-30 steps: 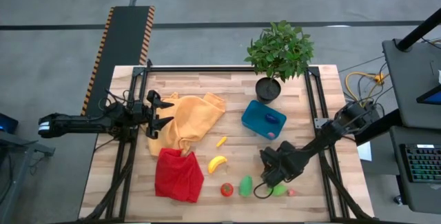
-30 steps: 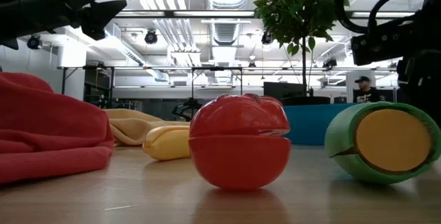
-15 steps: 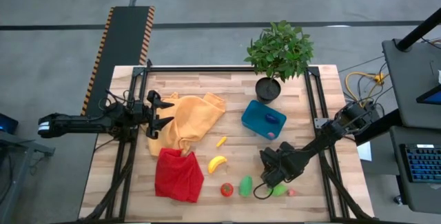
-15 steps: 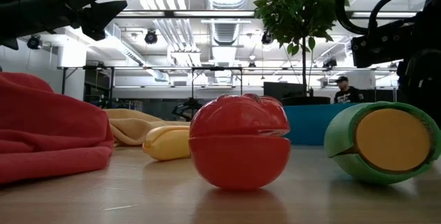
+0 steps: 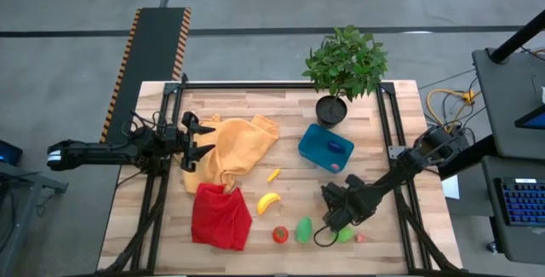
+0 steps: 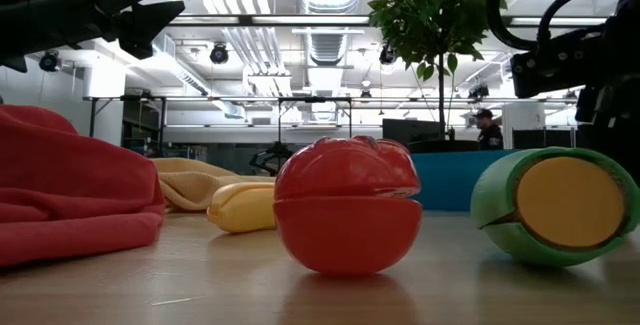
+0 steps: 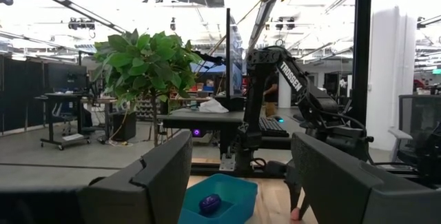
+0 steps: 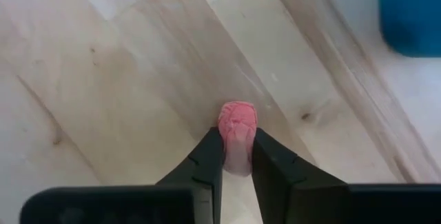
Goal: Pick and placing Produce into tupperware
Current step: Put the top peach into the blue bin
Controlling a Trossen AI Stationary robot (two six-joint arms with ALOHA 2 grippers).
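My right gripper (image 8: 238, 156) is low over the table's near right part (image 5: 330, 222), shut on a tiny pink piece (image 8: 237, 126). Beside it lie a green piece (image 5: 344, 235) and another tiny pink one (image 5: 359, 237). A second green piece (image 5: 303, 229), the red tomato (image 5: 280, 234), the yellow banana (image 5: 269, 202) and a small yellow piece (image 5: 273, 175) lie on the wood. The teal tupperware (image 5: 317, 151) holds the purple eggplant (image 5: 335, 147). My left gripper (image 5: 204, 144) waits open at the left, at the yellow cloth's edge. My right gripper pinches the tiny pink piece between its two fingertips (image 8: 215, 151), which hold its near end (image 8: 237, 148). The fingers come down at it from above. The far part of the piece sticks out past the fingertips and lies on the wooden table top.
A potted plant (image 5: 343, 68) stands at the far edge just behind the tupperware. A yellow cloth (image 5: 234, 149) and a red cloth (image 5: 221, 216) lie left of the middle. Black frame rails (image 5: 387, 132) run along the table's sides.
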